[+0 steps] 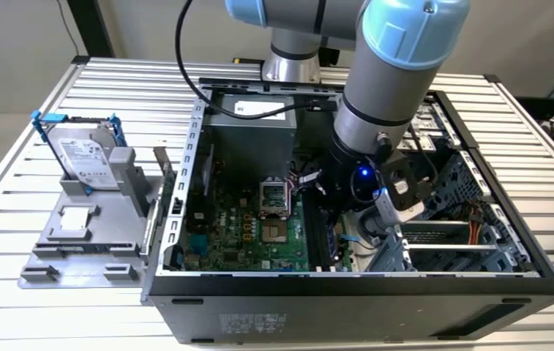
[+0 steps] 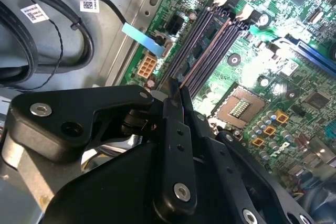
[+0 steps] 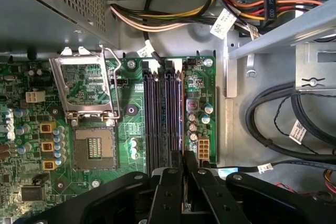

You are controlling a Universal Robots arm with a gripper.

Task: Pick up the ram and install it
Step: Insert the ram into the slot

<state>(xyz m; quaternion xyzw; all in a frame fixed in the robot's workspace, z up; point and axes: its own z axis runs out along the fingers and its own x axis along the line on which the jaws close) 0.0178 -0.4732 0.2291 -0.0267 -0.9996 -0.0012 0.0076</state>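
Counter (image 1: 42, 307): slatted metal top, pale grey, ribs running across; a second slatted surface is cut off at the exterior view's right edge.
Room: plain pale wall behind; a dark upright post at the far corner on the exterior view's left.
Computer case (image 1: 355, 296): black tower lying on its side, open side up, in the middle of the counter.
Arm (image 1: 394, 80): grey tube with pale blue joint caps, reaching down into the case.
Motherboard (image 1: 247, 234): green, flat on the case floor; empty processor socket (image 3: 94, 148) with its lever frame raised.
Grey fixture (image 1: 86, 245): on the counter at the exterior view's left of the case; a silver hard drive (image 1: 86, 157) stands upright in it, held in a blue bracket.
Memory slots (image 3: 163, 111): long black parallel slots beside the socket.
Claw (image 3: 183, 169): black fingers (image 3: 169, 192) drawn close on a thin edge-on strip, low over the middle of the slots.
Ram (image 2: 182, 94): its long edge runs out past the fingers on both sides; dark chips show on its face. Whether it touches a slot cannot be told.
Cables: black loops and a yellow-orange bundle along the case wall, partly cut off.
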